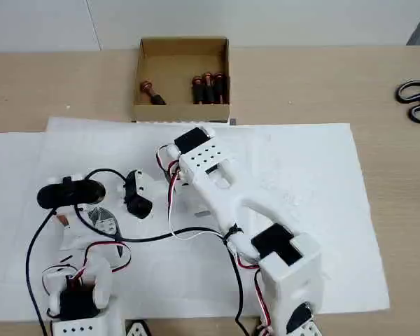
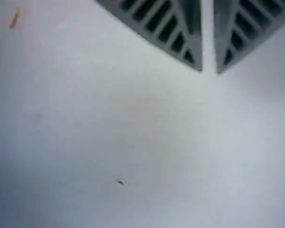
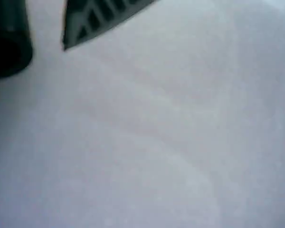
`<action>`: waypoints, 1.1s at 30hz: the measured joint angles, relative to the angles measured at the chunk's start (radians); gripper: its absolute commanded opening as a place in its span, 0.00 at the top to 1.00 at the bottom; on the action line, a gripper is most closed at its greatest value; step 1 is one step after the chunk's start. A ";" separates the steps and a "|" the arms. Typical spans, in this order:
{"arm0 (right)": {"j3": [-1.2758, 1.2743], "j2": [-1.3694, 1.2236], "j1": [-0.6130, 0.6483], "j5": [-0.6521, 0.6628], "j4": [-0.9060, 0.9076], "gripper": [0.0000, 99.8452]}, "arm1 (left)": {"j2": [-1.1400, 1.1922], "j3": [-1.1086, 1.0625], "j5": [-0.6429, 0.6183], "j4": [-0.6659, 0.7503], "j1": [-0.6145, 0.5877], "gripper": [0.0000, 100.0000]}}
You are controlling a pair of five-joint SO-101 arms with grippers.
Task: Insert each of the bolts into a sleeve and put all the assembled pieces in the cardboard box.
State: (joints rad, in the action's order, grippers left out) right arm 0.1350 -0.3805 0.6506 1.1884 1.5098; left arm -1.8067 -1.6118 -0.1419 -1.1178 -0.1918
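The white paper sheet [image 1: 301, 210] covers the near table, and the cardboard box [image 1: 184, 112] stands just past its far edge. The left gripper [image 2: 210, 70] hangs over the paper, closed to a thin slit with nothing between the jaws. The right gripper [image 3: 73, 35] shows one finger over the paper, so I cannot tell how far it is open. Four assembled pieces [image 1: 210, 88] lie in the box, three side by side and one [image 1: 151, 92] apart near the opposite wall; judged done or nearly so.
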 measured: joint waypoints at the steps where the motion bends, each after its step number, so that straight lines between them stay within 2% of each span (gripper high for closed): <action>1: 0.000 -0.006 -0.005 0.000 0.000 0.79 | 0.000 0.000 0.000 0.000 0.000 0.99; 6: 0.000 -0.025 -0.009 0.003 -0.002 0.87 | 0.000 -0.008 0.005 0.000 0.000 0.99; 21: 0.014 -0.094 -0.025 0.002 -0.060 0.88 | 0.002 -0.008 0.000 0.000 -0.002 0.99; 26: 0.012 -0.103 -0.029 0.002 -0.068 0.99 | 0.002 -0.008 0.000 0.000 -0.002 0.99; 33: -0.003 -0.041 -0.031 -0.025 -0.068 0.98 | 0.002 -0.008 0.000 0.000 -0.002 0.99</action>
State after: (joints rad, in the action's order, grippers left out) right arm 0.1320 -0.4219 0.6199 1.1638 1.4423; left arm -1.8052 -1.6195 -0.1419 -1.1178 -0.1933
